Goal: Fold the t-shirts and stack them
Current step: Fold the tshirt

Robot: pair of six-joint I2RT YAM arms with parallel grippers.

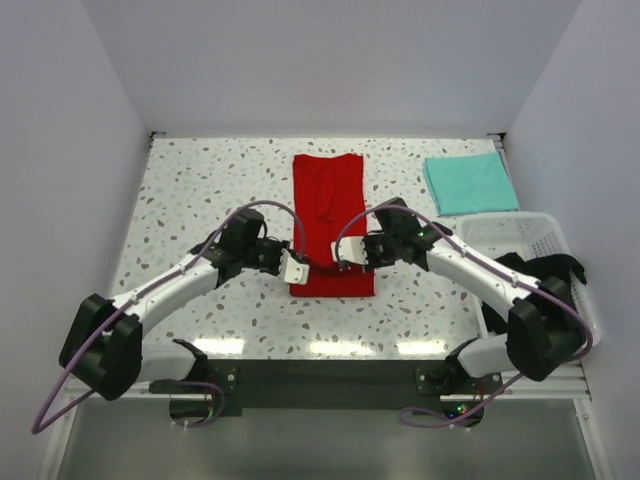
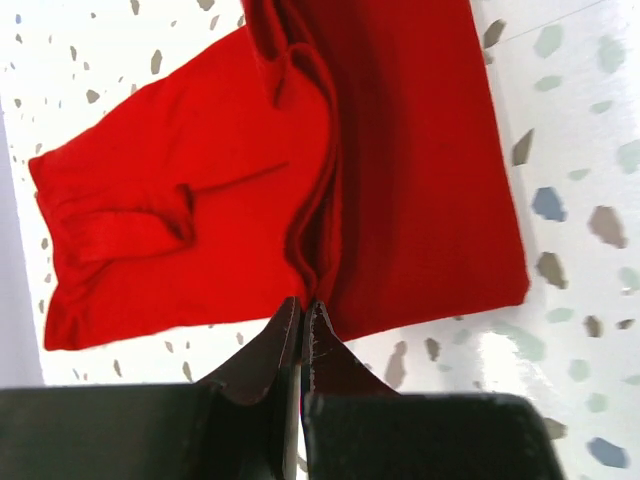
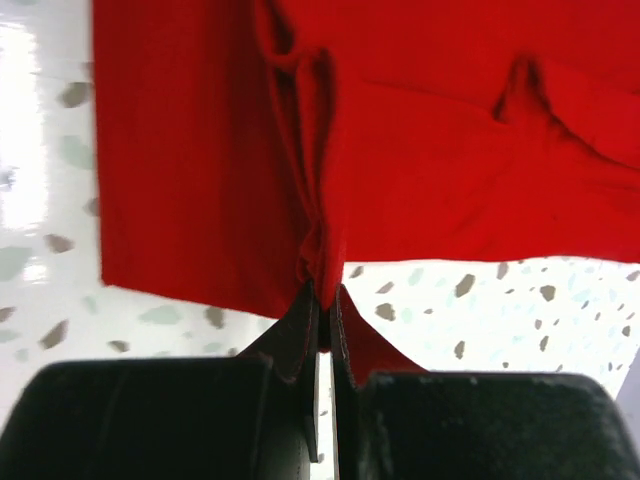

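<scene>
My left gripper [image 1: 296, 268] and right gripper [image 1: 345, 262] are both pinched shut on the near hem of the red shirt [image 1: 325, 190]. It lies as a long strip at the centre of the bench [image 1: 200, 190], running from 6 to 12 o'clock. The teal shirt [image 1: 468, 183] sits folded at 2 o'clock. I judge the fold in hand is hem to collar. I should lift both pinches level, carry them together toward 12 o'clock with the cloth taut between them, and lay the edge square before letting go.
</scene>
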